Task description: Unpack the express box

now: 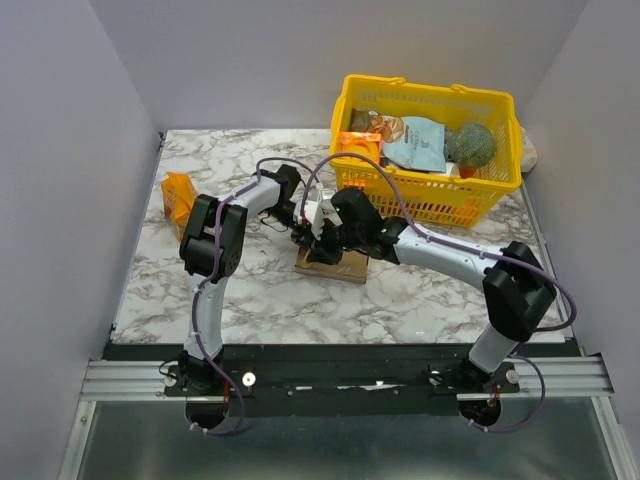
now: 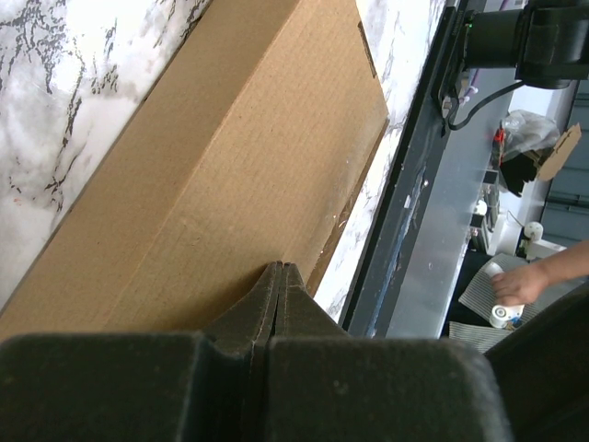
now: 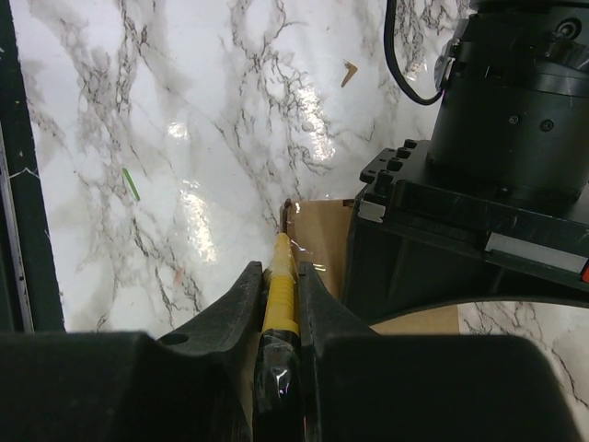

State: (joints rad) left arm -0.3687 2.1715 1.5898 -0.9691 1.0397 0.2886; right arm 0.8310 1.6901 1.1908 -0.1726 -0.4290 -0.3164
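The express box [image 1: 338,266], a small brown cardboard carton, lies flat on the marble table under both grippers. In the left wrist view it lies slantwise across the left and middle. My left gripper [image 2: 281,268] is shut with nothing between its fingers, and its tips rest on the box top. My right gripper [image 3: 279,273] is shut on a thin yellow tool [image 3: 280,285] with black tape round its handle. The tool's tip touches the box's edge [image 3: 317,235] at its corner. From above, the left gripper [image 1: 300,233] and right gripper [image 1: 322,243] meet over the box.
A yellow mesh basket [image 1: 500,188] stands at the back right, holding broccoli [image 1: 470,143] and snack packets. An orange snack packet [image 1: 178,198] lies at the left. A white part of a gripper sits just behind the box. The left gripper's black body [image 3: 460,230] is close beside my right fingers.
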